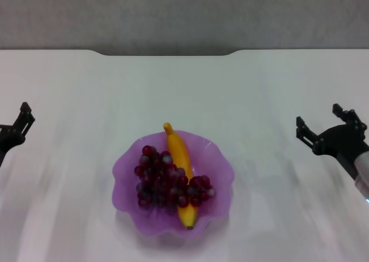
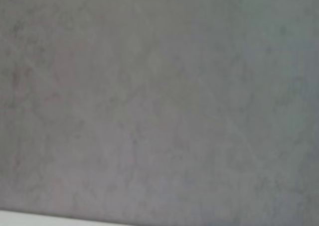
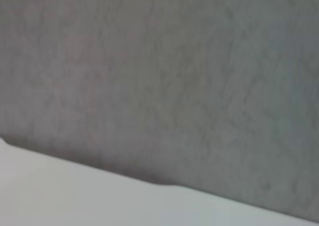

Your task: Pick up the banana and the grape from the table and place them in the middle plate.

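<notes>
The purple scalloped plate (image 1: 223,161) sits at the near middle of the white table (image 1: 259,89). The yellow banana (image 1: 177,149) lies in it, running from the far rim to the near rim. The bunch of dark red grapes (image 1: 163,182) lies in the plate too, partly on top of the banana's middle. My right gripper (image 1: 323,122) is open and empty, held above the table far to the right of the plate. My left gripper (image 1: 22,116) shows only in part at the far left edge, well away from the plate.
The table's far edge has a shallow notch (image 1: 167,54), with a grey wall behind it. Both wrist views show only that grey wall (image 2: 159,96) and a strip of white table edge (image 3: 99,201).
</notes>
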`<control>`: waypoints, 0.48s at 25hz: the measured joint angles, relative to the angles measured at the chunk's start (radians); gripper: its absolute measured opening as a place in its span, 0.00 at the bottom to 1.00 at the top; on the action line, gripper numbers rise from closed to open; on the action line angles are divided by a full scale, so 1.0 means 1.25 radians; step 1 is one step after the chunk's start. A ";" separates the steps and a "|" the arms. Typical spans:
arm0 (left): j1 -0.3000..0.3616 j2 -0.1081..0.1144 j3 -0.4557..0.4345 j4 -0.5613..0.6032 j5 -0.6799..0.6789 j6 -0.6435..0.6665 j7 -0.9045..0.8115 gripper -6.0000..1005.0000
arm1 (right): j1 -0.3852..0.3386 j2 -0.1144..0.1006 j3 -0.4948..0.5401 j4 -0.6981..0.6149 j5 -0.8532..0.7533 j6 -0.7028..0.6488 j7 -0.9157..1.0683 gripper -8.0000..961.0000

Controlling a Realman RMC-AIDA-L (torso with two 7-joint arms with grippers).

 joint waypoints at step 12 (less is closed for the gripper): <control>0.000 -0.002 0.003 -0.009 -0.002 -0.014 -0.004 0.86 | -0.052 0.001 0.003 -0.013 0.018 -0.171 0.013 0.93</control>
